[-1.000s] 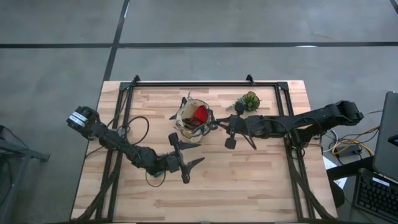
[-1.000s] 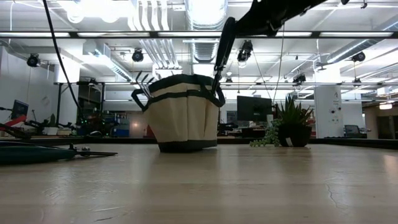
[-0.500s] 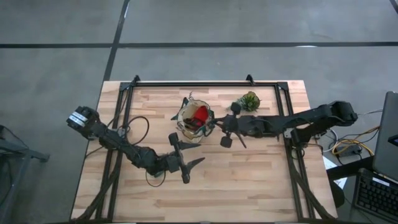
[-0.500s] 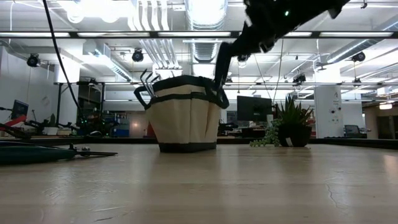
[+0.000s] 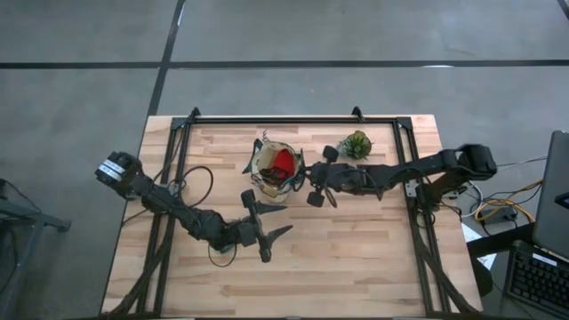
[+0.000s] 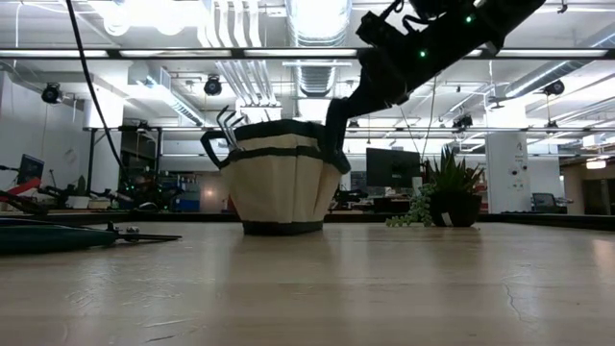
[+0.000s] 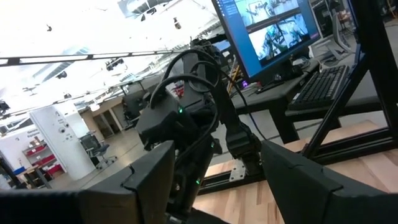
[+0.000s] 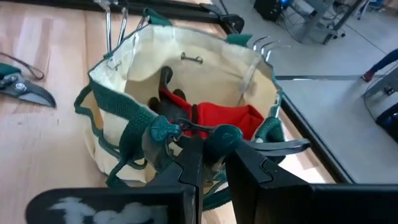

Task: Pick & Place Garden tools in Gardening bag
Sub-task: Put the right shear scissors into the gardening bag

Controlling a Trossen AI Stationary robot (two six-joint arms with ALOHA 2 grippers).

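The right gripper (image 8: 211, 163) is clamped on green-handled shears (image 8: 205, 138) at the gardening bag's (image 5: 267, 169) three-o'clock rim on the bench (image 5: 356, 258). The bag could be tipped (handles snagging trim) if dragged sideways.

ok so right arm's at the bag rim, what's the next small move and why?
Probably open the fingers and let go. The right gripper is shut on a green-handled tool whose handles already sit over the gardening bag beside the red piece. The left gripper waits open near the table's middle.
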